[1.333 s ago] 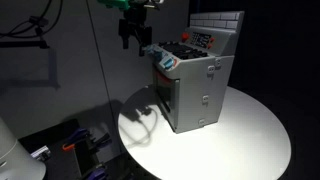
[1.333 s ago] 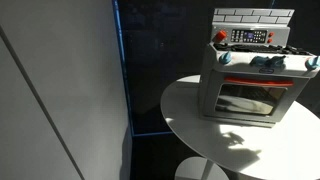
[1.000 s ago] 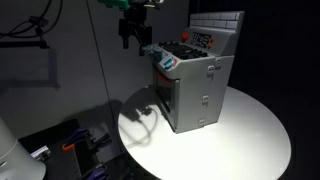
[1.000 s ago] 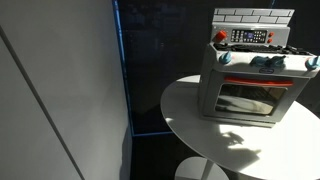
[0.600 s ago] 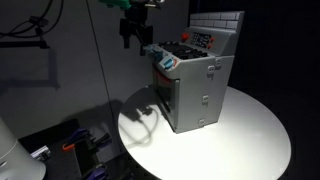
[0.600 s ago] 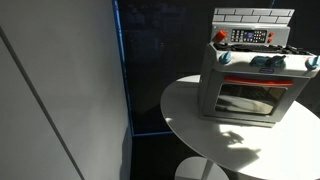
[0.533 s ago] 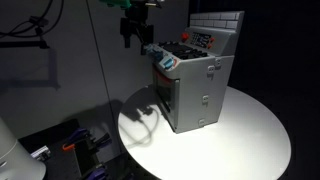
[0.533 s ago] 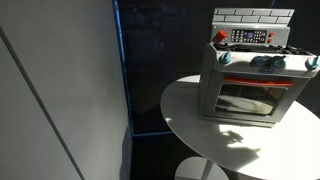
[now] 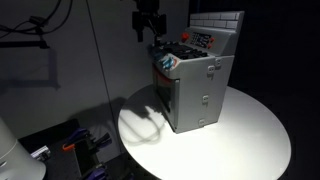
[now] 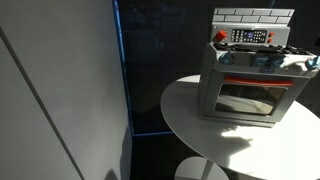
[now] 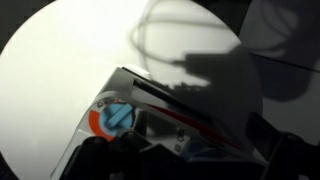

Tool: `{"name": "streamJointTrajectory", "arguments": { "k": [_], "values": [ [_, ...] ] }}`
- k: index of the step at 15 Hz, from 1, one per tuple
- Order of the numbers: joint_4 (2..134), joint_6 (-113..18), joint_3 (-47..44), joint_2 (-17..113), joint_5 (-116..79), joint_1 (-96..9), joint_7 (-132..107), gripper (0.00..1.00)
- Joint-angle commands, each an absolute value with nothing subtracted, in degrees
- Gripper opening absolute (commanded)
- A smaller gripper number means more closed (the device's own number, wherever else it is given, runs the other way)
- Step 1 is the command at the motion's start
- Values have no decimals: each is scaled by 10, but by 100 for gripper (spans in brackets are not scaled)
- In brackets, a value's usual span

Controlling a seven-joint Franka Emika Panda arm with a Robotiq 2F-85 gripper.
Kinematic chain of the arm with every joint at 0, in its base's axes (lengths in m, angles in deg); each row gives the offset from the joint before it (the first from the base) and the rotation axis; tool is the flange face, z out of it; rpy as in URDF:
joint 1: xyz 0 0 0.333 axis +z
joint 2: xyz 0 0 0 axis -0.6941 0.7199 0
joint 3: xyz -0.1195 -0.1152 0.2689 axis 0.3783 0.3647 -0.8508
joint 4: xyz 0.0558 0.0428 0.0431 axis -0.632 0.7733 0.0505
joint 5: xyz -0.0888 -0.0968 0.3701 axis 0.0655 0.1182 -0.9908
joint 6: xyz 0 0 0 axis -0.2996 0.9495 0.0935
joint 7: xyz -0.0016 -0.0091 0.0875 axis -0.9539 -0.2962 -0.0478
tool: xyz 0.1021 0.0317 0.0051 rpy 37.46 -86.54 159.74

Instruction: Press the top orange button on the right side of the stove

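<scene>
Here the stove [image 9: 197, 82] is standing toward one side of the round white surface [image 9: 255, 135]. Its oven door [image 10: 250, 98] is facing outward and its tiled back wall [image 10: 253, 16] is rising behind. This is leaving the controls on its top free for an approach from above. In an exterior view an orange-red button [image 10: 221, 37] is sitting at a top corner, just in front of the back wall. I am judging that it is the kind of control the task means, though I cannot tell which side counts as the right one.

The wrist view is looking down past the front edge of the stove, where a blue knob with an orange ring [image 11: 113, 117] is showing. Beyond it a shadow [image 11: 190, 55] is falling on the surface.

The end effector [image 9: 148, 37] is hanging above the front corner of the stove, apart from it, with its fingers pointing down. They are probably parted and gripping nothing, as far as this small dark picture allows. This downward pose is suiting a press with a fingertip. The next move is likely asking for travel across the top toward the back wall, then a short, gentle descent.
</scene>
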State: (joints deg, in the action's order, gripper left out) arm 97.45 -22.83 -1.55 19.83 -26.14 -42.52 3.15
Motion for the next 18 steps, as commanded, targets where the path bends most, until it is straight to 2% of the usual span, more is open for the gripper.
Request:
{"name": "streamJointTrajectory", "arguments": {
  "k": [1,9,18],
  "values": [
    [913,-246,-26,248,-216,-442,-14,100],
    [824,-311,-22,329,-109,-458,-119,100],
    [790,-361,-9,370,-17,-462,-242,100]
  ]
}}
